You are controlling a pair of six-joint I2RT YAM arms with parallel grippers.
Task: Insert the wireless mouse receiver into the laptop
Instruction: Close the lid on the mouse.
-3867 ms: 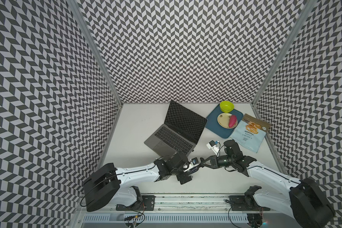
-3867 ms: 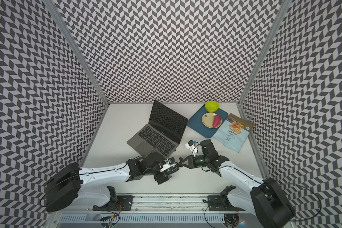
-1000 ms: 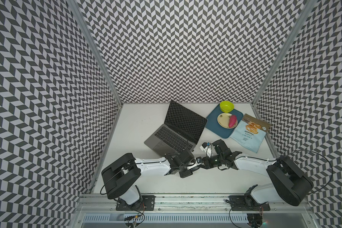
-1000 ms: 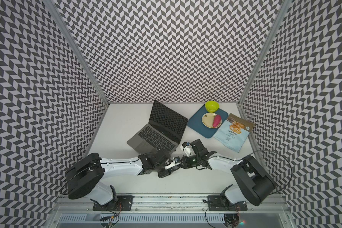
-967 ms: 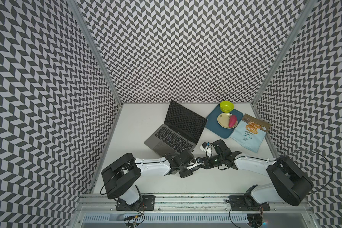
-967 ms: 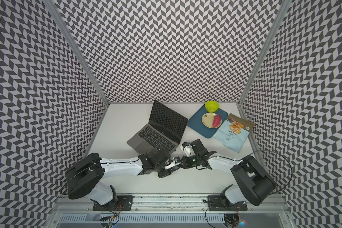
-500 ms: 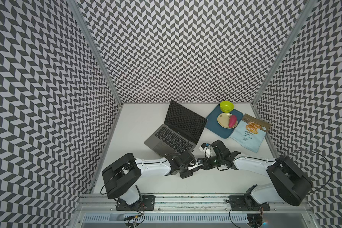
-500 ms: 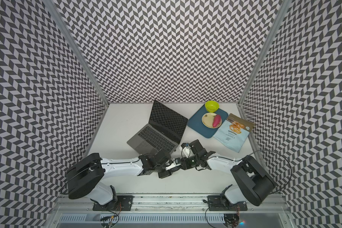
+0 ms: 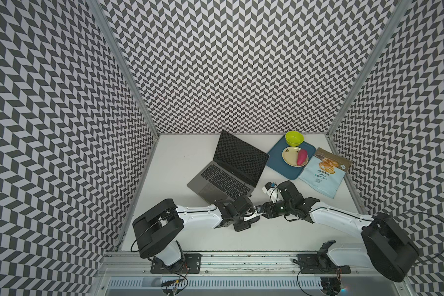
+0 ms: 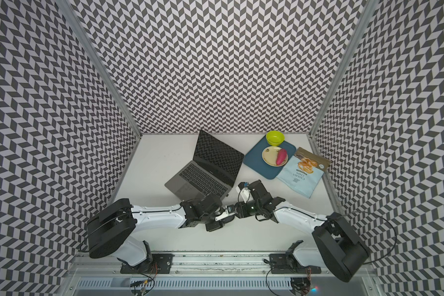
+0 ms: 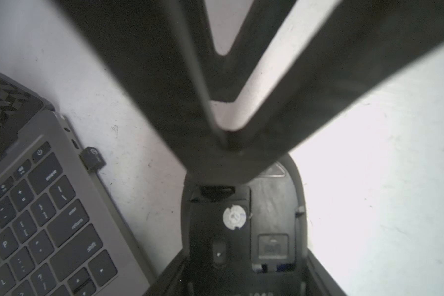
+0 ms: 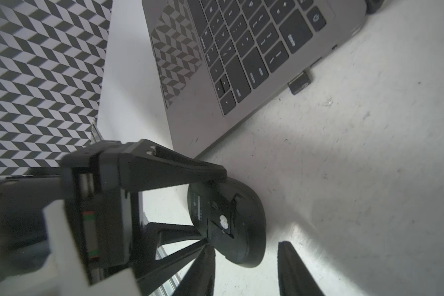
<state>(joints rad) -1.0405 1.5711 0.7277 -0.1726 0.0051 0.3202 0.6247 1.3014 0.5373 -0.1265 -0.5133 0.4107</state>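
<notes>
The open laptop [image 9: 226,174] [image 10: 205,174] stands at an angle mid-table. The wireless mouse receiver [image 11: 92,158] [image 12: 301,82], a tiny black nub, sticks out of the laptop's right side edge, near the power key. My left gripper [image 11: 244,256] [image 9: 249,216] is shut on a black mouse [image 11: 241,220] [image 12: 241,217] that is turned underside up, its bottom compartment showing. My right gripper [image 12: 245,246] [image 9: 260,211] faces it from the right, open. One of its fingertips [image 12: 207,252] is against the mouse's end, the other stands clear of it.
A blue tray [image 9: 274,160] at the back right carries a green bowl [image 9: 294,137] and a plate [image 9: 289,156] with a pink item. A chips bag [image 9: 321,176] lies beside it. Patterned walls close three sides; both arms meet just in front of the laptop's near right corner.
My right gripper's jaws have spread apart at the mouse's end. The left gripper has closed on the mouse, and both arms stay almost where they were.
</notes>
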